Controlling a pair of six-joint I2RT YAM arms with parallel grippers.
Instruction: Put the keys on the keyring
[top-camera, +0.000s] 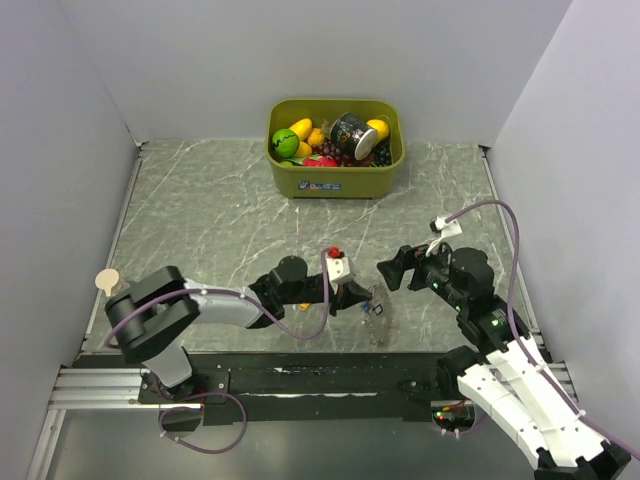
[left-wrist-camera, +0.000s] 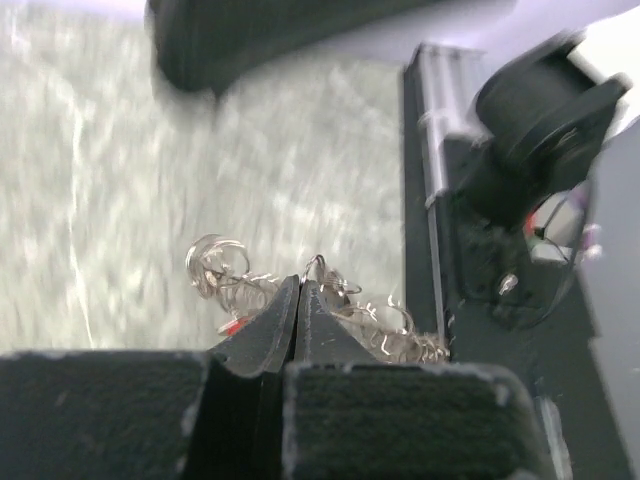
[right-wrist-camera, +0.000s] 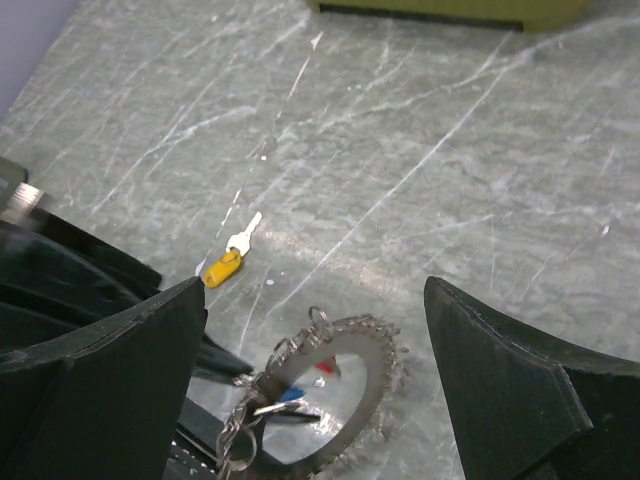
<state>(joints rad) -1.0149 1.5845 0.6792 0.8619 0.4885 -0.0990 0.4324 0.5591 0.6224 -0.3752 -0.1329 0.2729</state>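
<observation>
Left gripper (left-wrist-camera: 297, 300) clamped the keyring (right-wrist-camera: 385, 360), swinging it quickly, while the right gripper (right-wrist-camera: 312, 290) hung released above the keyring.

I see the left arm (top-camera: 200, 305) in black joints and pale grey shells, with a purple cable (top-camera: 300, 337) looping off it. The right arm (top-camera: 510, 370) matches, and its own purple cable (top-camera: 513, 250) arches alongside. The left tool (left-wrist-camera: 298, 290) and right tool (right-wrist-camera: 315, 300) both have black wedge fingers.

Beaded silver keyring (right-wrist-camera: 380, 350), yellow-headed key (right-wrist-camera: 228, 262) apart beside it.
</observation>
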